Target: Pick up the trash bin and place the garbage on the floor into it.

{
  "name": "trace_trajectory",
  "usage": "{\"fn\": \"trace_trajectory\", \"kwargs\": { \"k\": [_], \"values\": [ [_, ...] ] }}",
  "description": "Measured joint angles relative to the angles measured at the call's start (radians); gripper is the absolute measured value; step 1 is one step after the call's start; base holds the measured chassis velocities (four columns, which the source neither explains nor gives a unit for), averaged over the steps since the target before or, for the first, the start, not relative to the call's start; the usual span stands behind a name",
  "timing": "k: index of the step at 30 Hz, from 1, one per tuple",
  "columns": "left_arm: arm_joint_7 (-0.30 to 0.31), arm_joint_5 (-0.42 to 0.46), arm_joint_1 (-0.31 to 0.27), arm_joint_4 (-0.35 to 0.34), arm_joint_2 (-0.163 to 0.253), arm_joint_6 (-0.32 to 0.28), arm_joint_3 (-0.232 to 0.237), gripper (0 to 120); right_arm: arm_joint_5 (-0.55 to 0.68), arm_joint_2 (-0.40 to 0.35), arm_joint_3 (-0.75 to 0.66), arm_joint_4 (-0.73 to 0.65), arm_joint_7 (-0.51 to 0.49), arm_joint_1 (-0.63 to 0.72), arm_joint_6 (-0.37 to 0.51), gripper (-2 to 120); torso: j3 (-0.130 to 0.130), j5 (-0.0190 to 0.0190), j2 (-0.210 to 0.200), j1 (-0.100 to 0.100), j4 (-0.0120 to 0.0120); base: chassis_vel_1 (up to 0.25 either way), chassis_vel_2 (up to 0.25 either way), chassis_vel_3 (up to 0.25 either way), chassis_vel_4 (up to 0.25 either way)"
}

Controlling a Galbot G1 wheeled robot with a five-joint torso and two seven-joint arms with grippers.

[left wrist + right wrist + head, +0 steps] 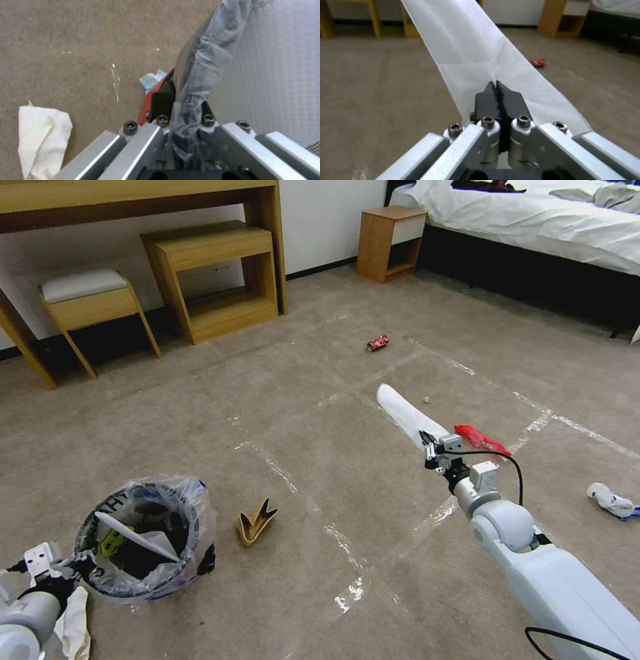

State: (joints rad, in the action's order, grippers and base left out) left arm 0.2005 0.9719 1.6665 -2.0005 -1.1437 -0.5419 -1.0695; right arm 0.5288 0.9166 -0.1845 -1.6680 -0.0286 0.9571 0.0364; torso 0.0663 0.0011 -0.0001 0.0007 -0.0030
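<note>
Here your right gripper [496,86] is clenched on a flat, woven white slipper [403,413], which juts stiffly ahead of its fingertips, clear of the carpet [320,400]. Your left gripper [180,105] is clamped on the bin [143,537] rim, crinkly bag pinched in, likely keeping the mouth open. A tissue [41,135] lies beside it.

left gripper [67,565] clamped, right gripper [427,441] clamped — outstretched
</note>
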Motion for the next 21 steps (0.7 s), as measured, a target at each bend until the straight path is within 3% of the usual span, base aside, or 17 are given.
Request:
{"fn": "trace_trajectory", "kwargs": {
  "k": [14, 21],
  "values": [
    [0.032, 0.060, 0.013, -0.049, 0.015, -0.042, -0.002, 1, 0.081, -0.019, 0.078, -0.126, 0.058, -0.030, -0.101, 0, 0.000, 0.0001, 0.000, 0.000, -0.0001, 0.000, 0.000, 0.000, 0.000],
    [0.045, 0.083, 0.022, -0.086, 0.011, -0.071, 0.015, 1, 0.197, -0.036, 0.221, -0.247, 0.107, -0.117, -0.186, 0, 0.000, 0.0000, 0.000, 0.000, -0.0001, 0.000, 0.000, 0.000, 0.000]
  ]
}}
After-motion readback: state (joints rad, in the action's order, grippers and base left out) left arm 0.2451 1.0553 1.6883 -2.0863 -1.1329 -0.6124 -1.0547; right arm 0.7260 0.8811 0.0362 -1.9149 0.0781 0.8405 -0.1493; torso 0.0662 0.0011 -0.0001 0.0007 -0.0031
